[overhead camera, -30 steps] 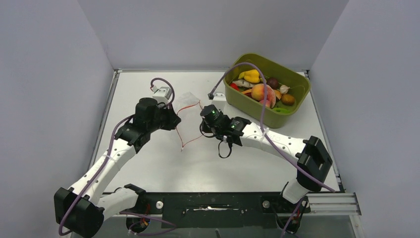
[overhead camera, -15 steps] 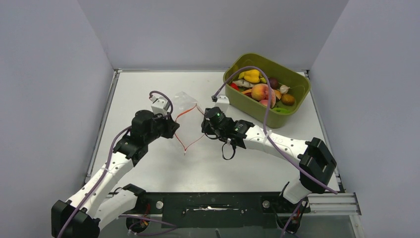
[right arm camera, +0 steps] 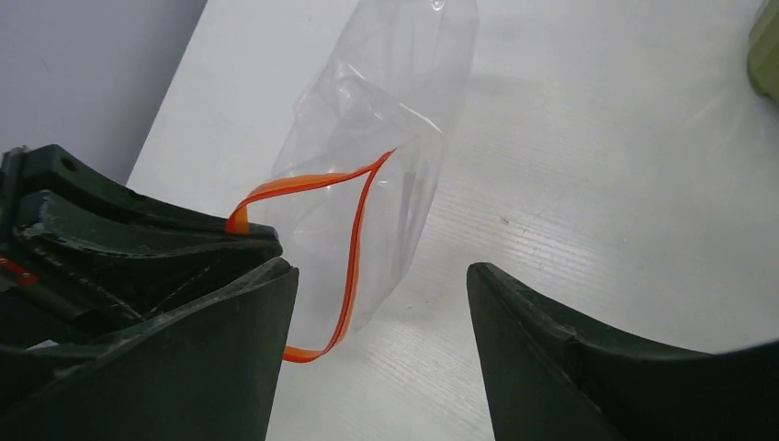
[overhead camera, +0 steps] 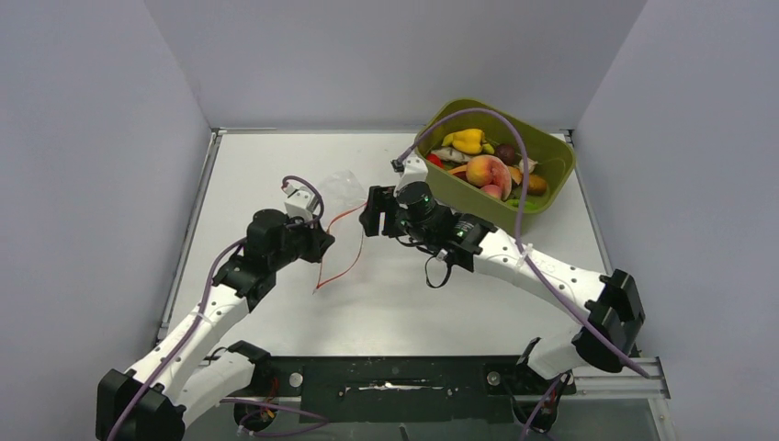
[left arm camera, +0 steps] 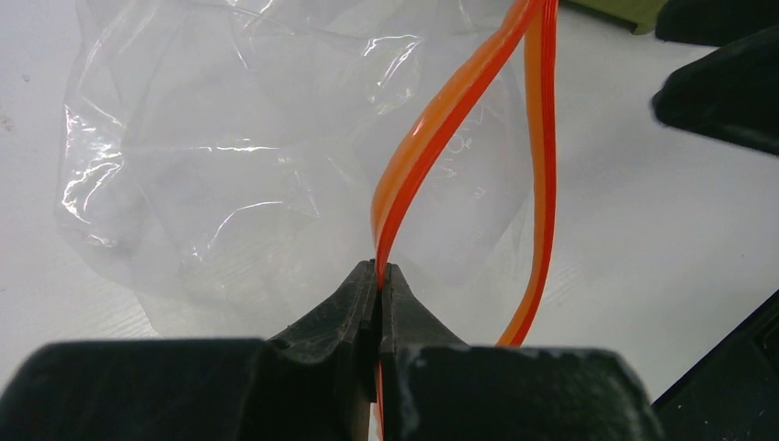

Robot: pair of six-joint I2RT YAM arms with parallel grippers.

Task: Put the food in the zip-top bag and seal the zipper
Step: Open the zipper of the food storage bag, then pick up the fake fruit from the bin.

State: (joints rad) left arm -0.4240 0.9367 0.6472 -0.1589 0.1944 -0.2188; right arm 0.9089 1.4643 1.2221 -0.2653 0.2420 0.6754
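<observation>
The clear zip-top bag point(overhead camera: 342, 188) hangs from my left gripper above the white table, its mouth gaping. My left gripper point(overhead camera: 321, 242) is shut on one side of the red-orange zipper point(left arm camera: 432, 138), pinching the strip between its fingertips point(left arm camera: 379, 273). The other side of the strip point(right arm camera: 354, 243) hangs free in a loop. Just right of the bag, my right gripper point(overhead camera: 374, 210) stands open with nothing between its fingers point(right arm camera: 381, 271). The food lies in the olive-green tub point(overhead camera: 547, 145): a peach point(overhead camera: 487, 171), a yellow pepper point(overhead camera: 467, 141) and a dark purple piece point(overhead camera: 506, 152) show.
The tub stands at the table's back right, close behind my right wrist. A purple cable point(overhead camera: 514, 138) arcs from the right arm over the tub. Grey walls close in the table on the left, back and right.
My right gripper has opened, let go of its side of the bag's mouth, and moved up. The freed strip has swung over toward my left gripper, which keeps its grip.
</observation>
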